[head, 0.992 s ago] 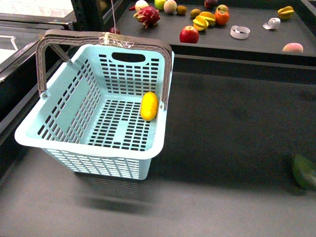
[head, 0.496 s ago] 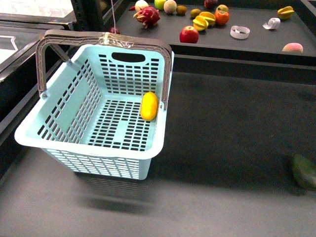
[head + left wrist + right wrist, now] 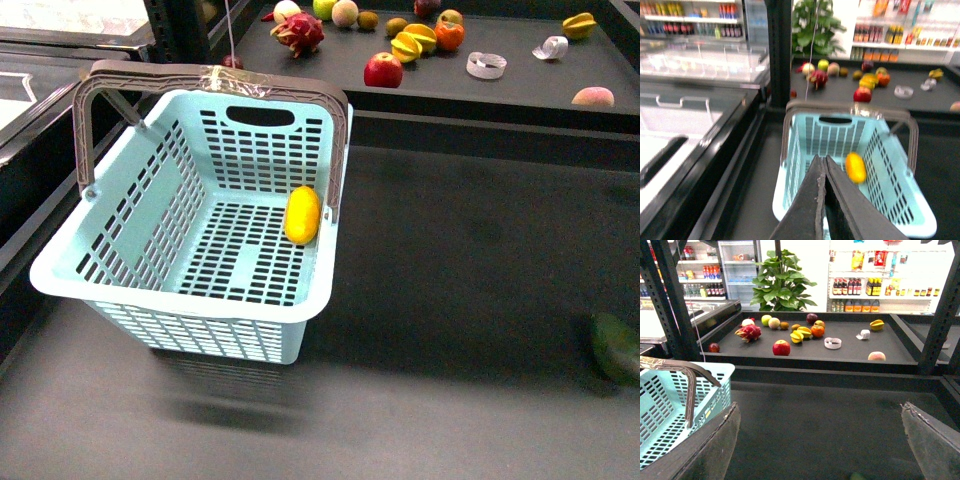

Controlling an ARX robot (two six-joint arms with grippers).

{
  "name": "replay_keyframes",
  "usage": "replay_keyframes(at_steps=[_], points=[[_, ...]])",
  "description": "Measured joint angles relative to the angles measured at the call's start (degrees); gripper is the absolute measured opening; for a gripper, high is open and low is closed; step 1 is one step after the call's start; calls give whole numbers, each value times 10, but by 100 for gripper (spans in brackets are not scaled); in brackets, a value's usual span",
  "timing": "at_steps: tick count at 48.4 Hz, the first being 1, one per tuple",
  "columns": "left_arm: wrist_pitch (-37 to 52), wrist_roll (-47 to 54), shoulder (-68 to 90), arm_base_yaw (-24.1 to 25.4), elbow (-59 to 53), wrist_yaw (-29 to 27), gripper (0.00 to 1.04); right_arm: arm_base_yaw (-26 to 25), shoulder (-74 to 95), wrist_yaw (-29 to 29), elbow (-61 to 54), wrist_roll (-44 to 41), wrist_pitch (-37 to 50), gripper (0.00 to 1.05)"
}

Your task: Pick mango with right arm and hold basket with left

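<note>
The light-blue basket (image 3: 130,225) stands on the dark table at the left, its grey-brown handles (image 3: 215,80) raised, clear tape on the far one. The yellow mango (image 3: 302,214) lies inside it against the right wall. Neither arm shows in the front view. In the left wrist view my left gripper (image 3: 822,162) is shut and empty, above the near end of the basket (image 3: 890,170), with the mango (image 3: 855,167) just beyond it. In the right wrist view my right gripper (image 3: 820,412) is open and empty over bare table, the basket (image 3: 675,405) beside it.
A dark green fruit (image 3: 616,346) lies on the table at the right edge. A raised shelf (image 3: 510,85) behind holds an apple (image 3: 383,70), a dragon fruit (image 3: 298,32), starfruit (image 3: 578,24) and several other fruits. Glass-topped freezers (image 3: 685,100) stand to the left.
</note>
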Motion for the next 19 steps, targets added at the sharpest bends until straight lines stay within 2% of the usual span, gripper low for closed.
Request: replay_keyframes(at_steps=[3,19], points=[[-64,0,-57,0,0,0,4,0,0,0,0,0,0,96],[-70,0,-72,0,0,0,4,0,0,0,0,0,0,96]])
